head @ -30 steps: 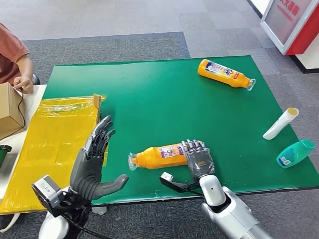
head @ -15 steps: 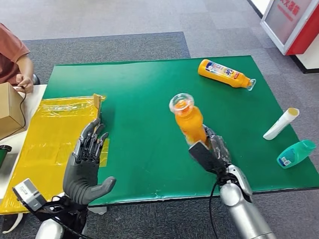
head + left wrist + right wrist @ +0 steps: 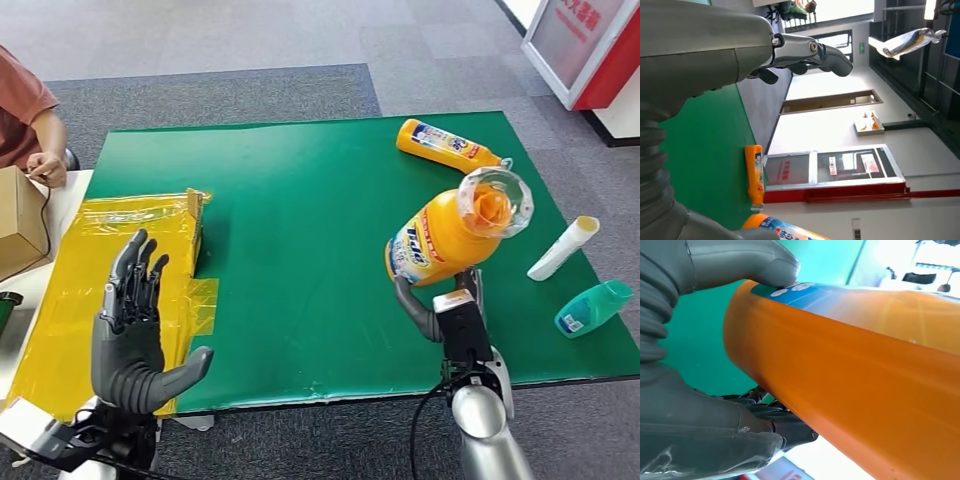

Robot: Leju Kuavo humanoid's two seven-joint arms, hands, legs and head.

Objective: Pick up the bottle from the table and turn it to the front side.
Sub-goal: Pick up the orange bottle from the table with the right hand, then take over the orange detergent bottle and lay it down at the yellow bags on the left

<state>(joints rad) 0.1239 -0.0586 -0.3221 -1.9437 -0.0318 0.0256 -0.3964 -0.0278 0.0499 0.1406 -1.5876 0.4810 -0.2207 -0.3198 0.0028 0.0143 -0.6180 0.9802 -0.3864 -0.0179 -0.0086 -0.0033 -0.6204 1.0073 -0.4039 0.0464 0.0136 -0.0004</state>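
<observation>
Spreading across most of the head view, the green desk, with a yellow plastic sheet lying over its left edge and a cardboard box at far left beside a person's arm. Rising at lower left of the frame, the left hand, palm showing, fingers apart and holding nothing, hanging over the yellow sheet. Coming up at lower right, the right hand, wrapping the base end of the orange bottle and keeping it lifted clear of the desk, tilted, clear cap pointing toward the upper right and toward the camera, blue-and-white label showing on the lower left of its body. Confirming the grasp in the right wrist view: thick thumb pressing on the label edge of the bottle, darker fingers closing under the far side. Lying near the upper right of the desk, a second orange bottle, untouched; at the right edge, a white tube and a teal bottle, both on their sides. Judging the step: pick-up done, turning in hand, label partly swung round but not squarely presented. Calling next for more wrist roll while keeping the squeeze firm, since gripping so near the base leaves the long body free to lever and slip.
</observation>
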